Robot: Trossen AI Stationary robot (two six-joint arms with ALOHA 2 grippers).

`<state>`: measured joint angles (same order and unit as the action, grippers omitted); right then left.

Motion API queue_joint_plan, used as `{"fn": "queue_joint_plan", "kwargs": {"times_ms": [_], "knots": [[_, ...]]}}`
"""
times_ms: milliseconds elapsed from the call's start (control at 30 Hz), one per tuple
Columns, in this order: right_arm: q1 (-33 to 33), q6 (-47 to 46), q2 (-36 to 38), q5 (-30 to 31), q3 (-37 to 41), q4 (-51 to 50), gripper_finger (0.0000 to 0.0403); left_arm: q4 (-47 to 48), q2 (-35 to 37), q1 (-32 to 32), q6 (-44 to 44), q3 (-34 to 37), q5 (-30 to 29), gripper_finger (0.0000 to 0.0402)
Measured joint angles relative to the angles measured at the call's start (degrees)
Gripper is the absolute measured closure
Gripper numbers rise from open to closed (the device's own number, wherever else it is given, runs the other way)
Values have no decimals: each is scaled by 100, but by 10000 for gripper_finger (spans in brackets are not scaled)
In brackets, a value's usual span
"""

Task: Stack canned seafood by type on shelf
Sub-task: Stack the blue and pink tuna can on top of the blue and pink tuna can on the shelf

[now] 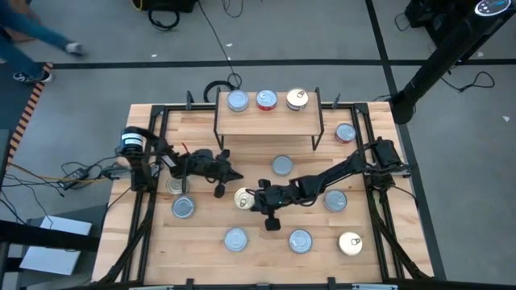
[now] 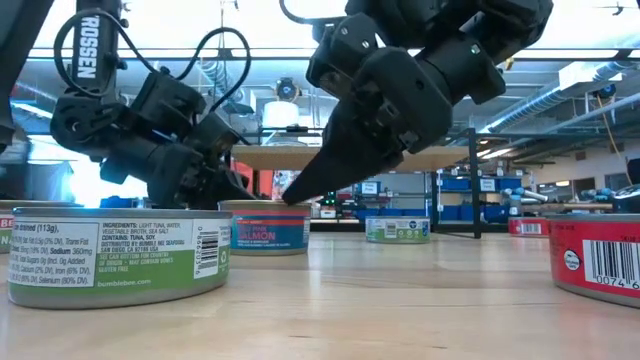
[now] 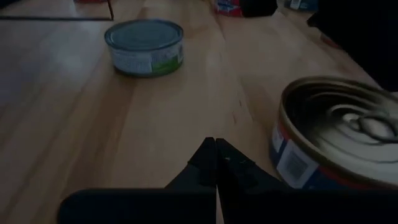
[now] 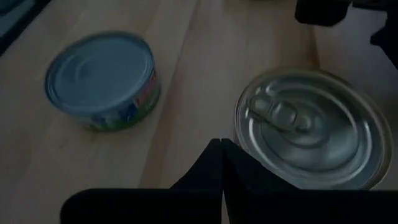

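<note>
The shelf [image 1: 266,119] stands at the table's far edge with three tins on its board: silver-blue [image 1: 236,101], red [image 1: 266,100] and gold [image 1: 297,99]. A gold pull-tab tin [image 1: 244,198] rests flat on the table near the middle. My right gripper [image 4: 222,152] is shut, and its tips stand right beside this tin's rim [image 4: 242,155]. From the left comes my left gripper [image 3: 215,152], shut over bare wood, a little apart from the same tin [image 3: 336,134]. A silver-blue tin [image 1: 281,166] sits beyond. My right gripper comes slanting down from the table's right, and its shut tips [image 2: 290,195] end at the gold tin's top rim [image 2: 283,203]. I cannot tell whether they touch it. The tin sits flat on the table.
Several more tins lie scattered on the table: at the left [image 1: 184,207], along the near side [image 1: 235,238] [image 1: 300,240] [image 1: 350,243] and at the right [image 1: 335,201] [image 1: 345,133]. In the low view a green-labelled tin [image 2: 115,255] stands closest.
</note>
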<state>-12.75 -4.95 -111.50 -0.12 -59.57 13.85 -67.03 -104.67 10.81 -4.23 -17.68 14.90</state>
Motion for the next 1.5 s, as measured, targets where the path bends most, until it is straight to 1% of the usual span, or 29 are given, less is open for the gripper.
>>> {"fn": "queue_joint_plan", "kwargs": {"times_ms": [100, 200, 300, 367, 433, 567, 700, 800, 1033, 1267, 1333, 1367, 1500], "knots": [[-53, 15, 0, 32, 0, -5, 396, -4, -109, 0, 0, -30, 38, 401], [-111, 144, 8, 373, -64, -27, 394, -156, -141, 0, 0, -34, 199, 401], [-179, 211, 61, 922, -327, -515, 384, -300, -141, -7, 0, -38, 237, 401], [-186, 249, 61, 1080, -527, -946, 370, -298, -141, -7, 0, -36, 236, 401], [-186, 351, 25, 1088, -667, -1224, 354, -278, -141, -7, 0, -36, 236, 401], [-186, 547, 13, 952, -721, -1260, 322, -263, -141, -7, 19, -36, 236, 401], [-132, 829, 13, 900, -721, -1380, 304, -242, -141, -9, 34, -34, 236, 401], [-64, 1051, 11, 770, -721, -1517, 301, -237, -141, -9, 36, -34, 236, 401], [52, 1552, 7, 728, -721, -1745, 302, -235, -141, -9, 38, -32, 234, 401], [137, 2007, 7, 485, -721, -1804, 302, -237, -141, -9, 76, -32, 251, 401], [163, 2038, 7, 450, -726, -1833, 306, -257, -141, -9, 148, -32, 455, 401], [171, 2052, 9, 450, -726, -1846, 310, -286, -141, -9, 162, -32, 660, 401], [196, 2076, 15, 431, -730, -1878, 335, -568, -141, -4, 296, -32, 1821, 401]]}}
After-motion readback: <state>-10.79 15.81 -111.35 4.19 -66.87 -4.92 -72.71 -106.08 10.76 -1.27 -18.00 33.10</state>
